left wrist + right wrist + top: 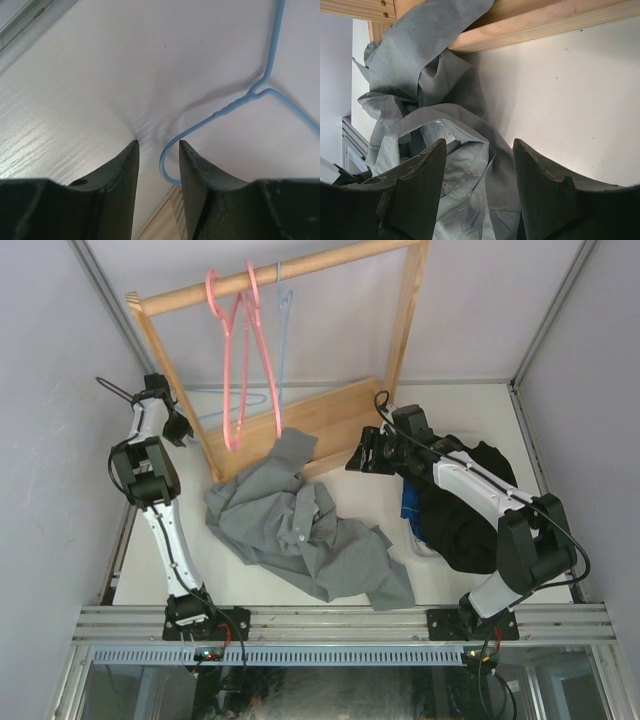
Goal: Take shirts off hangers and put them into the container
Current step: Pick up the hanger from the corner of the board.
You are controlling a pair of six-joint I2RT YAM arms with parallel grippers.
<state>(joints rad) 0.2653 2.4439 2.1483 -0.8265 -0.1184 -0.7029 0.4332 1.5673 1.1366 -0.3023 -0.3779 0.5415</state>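
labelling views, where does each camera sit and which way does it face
top external: above, behind the robot, looking down; both arms show
left wrist: on left arm, facing a blue wire hanger; left gripper shows
right wrist: on right arm, facing the grey shirt and wooden rack; right gripper shows
shared: top and right wrist see grey shirt

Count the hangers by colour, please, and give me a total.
Pink hangers: 2
Blue hangers: 2
Total: 4
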